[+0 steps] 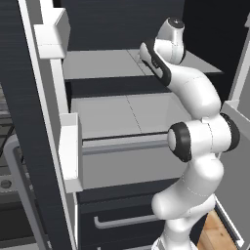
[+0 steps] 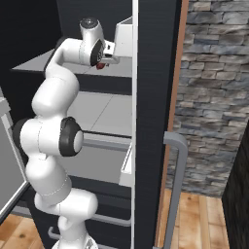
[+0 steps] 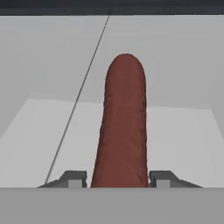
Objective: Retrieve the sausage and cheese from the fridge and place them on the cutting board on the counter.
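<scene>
The sausage (image 3: 124, 127) is lying lengthwise on a light grey shelf (image 3: 183, 135) inside the fridge (image 2: 155, 121), its dark red body running away from my hand toward the fridge's far wall. My gripper (image 3: 120, 178) is sitting around its near end, with one dark fingertip (image 3: 74, 178) just beside each flank; the jaws are standing narrow against the sausage, though I cannot tell whether they are pressing on it yet. In the right base view the gripper (image 2: 103, 62) is reaching over the upper shelf (image 2: 34, 63), with a small patch of dark red sausage (image 2: 100, 65) showing beneath it. My white arm (image 1: 195, 141) is stretching up and into the open cabinet. A lower shelf (image 1: 122, 114) is lying below, and a silver drawer handle (image 1: 122, 222) is showing further down. The left door (image 1: 34, 146) is standing open, carrying white door bins (image 1: 71, 151).
</scene>
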Tool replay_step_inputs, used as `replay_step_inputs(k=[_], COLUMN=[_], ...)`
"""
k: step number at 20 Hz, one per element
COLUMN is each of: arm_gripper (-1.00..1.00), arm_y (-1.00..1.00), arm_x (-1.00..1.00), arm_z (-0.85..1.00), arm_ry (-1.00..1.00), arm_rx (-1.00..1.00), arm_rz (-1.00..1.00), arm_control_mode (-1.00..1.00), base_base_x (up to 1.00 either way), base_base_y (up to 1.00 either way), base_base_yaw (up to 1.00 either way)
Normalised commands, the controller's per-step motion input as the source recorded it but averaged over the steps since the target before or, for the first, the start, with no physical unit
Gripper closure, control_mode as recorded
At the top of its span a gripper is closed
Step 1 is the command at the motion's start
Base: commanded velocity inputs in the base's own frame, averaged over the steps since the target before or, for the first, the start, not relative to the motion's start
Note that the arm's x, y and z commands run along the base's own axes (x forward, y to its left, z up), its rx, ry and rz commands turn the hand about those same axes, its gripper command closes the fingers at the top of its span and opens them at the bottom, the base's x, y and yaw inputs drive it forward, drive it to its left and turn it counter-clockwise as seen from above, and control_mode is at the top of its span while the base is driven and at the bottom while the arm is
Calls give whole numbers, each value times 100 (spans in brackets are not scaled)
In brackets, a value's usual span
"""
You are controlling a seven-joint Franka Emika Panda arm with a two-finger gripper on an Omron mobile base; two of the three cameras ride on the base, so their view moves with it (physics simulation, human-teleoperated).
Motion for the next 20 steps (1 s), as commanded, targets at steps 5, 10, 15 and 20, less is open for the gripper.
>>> replay_step_inputs(k=[5,10,15,20], arm_gripper=[100,100,100,100], arm_y=[6,15,11,2], arm_x=[-60,-90,-94,-94], arm_z=[-6,-13,-17,-2], arm_ry=[0,-4,-12,-3], arm_rx=[0,0,0,0], arm_rz=[1,0,0,0], arm_control_mode=[-100,-100,-100,-100], base_base_x=[0,0,0,0], base_base_y=[0,0,0,0], base_base_yaw=[0,0,0,0])
